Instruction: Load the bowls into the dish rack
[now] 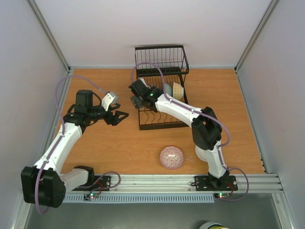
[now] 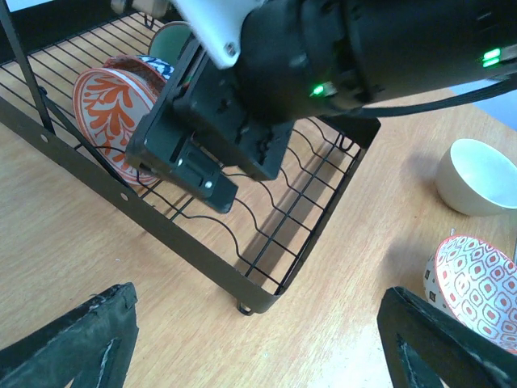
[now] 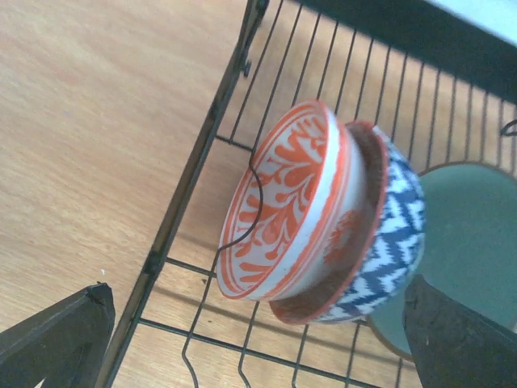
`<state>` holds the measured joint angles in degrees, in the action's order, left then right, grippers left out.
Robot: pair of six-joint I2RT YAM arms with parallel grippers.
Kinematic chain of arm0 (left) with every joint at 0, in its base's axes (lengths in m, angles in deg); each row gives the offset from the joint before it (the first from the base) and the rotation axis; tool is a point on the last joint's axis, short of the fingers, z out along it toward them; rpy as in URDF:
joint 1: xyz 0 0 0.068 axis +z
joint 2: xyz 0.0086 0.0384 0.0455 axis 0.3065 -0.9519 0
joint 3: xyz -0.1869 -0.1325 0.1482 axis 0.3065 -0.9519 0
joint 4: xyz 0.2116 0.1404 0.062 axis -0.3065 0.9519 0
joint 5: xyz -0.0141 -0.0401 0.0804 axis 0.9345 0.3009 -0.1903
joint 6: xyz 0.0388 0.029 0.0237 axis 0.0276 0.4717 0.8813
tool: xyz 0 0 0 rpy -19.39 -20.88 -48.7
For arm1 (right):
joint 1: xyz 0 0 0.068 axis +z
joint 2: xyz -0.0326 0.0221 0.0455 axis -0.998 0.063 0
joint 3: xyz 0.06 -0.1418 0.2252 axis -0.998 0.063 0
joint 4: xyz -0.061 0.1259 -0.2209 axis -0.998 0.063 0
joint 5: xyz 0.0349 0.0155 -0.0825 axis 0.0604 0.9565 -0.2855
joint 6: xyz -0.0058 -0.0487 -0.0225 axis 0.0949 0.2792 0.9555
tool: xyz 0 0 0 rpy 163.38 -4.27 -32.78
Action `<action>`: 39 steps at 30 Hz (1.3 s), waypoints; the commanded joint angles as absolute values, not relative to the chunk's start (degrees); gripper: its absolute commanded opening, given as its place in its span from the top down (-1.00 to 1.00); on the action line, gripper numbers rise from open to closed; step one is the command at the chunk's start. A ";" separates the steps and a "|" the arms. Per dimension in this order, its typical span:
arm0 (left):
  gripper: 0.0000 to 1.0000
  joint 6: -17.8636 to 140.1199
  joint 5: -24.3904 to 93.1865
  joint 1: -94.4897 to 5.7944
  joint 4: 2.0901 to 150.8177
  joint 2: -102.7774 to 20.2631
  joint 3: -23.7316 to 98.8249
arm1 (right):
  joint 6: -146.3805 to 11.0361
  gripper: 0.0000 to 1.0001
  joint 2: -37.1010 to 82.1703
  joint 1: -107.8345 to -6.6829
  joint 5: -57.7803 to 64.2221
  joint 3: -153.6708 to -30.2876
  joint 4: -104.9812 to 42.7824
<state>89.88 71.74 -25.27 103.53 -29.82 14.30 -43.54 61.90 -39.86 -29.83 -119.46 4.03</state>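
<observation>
**Over the Dish Rack (image 2: 121, 196): Placement Step**

Above the tines, the right gripper (image 3: 258, 343) was held wide open and empty. Just beneath it, an orange-patterned bowl (image 3: 283, 202) was seated on edge against a blue-patterned bowl (image 3: 396, 226). A red-patterned bowl (image 1: 171, 157) was left on the table (image 1: 95, 152); withdrawal and a fresh grasp were judged necessary.

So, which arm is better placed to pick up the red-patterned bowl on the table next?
Probably left. The left end effector is open and empty over the table beside the dish rack, facing the rack, with the red-patterned bowl off to the right of its view. The right end effector is open too, but over the rack's tines.
</observation>
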 commanded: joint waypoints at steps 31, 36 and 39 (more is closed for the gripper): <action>-0.61 90.37 72.47 -25.41 101.12 -31.72 14.07 | -98.45 -0.43 -7.33 -37.10 -36.01 -62.76 45.01; -0.60 90.29 72.37 -25.41 101.40 -31.42 14.16 | -108.43 -0.31 -9.45 -37.09 -33.73 -58.43 49.27; -0.60 90.38 72.34 -25.41 101.43 -30.90 14.08 | -115.16 -0.17 -11.45 -37.08 -31.84 -54.94 49.78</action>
